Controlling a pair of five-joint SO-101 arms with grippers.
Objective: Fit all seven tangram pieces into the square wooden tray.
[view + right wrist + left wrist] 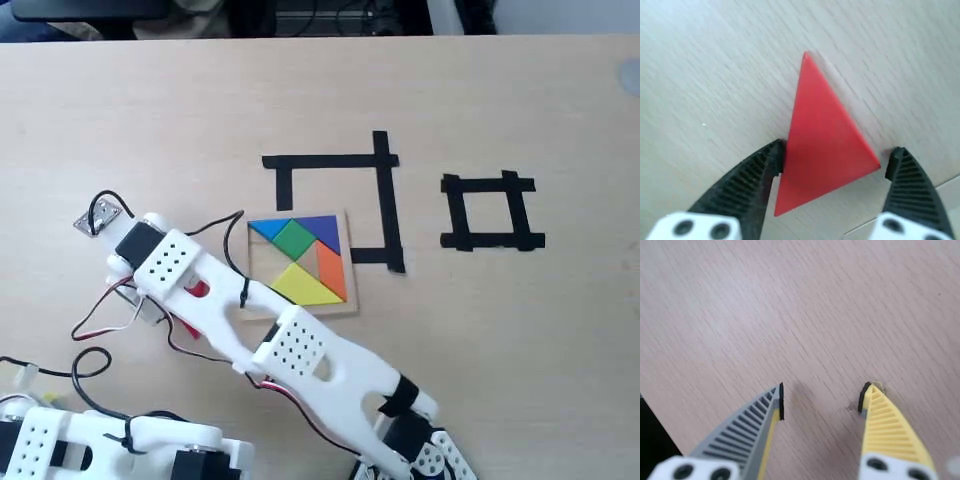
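Straddles red triangle (822, 125) with right gripper (837, 156), unclenched, one finger touching its edge, other just off a corner; holds left gripper (822, 399) unclenched over bare table (790, 315).

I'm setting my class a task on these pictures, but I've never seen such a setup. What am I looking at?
Two small robot arms sit at a table. One picture looks down from above; the other two come from cameras on the arms' wrists. A wooden tray holds coloured pieces, near black tape squares. The right claw is open around a red triangle lying flat on the table. The left claw is open over bare table, holding nothing.
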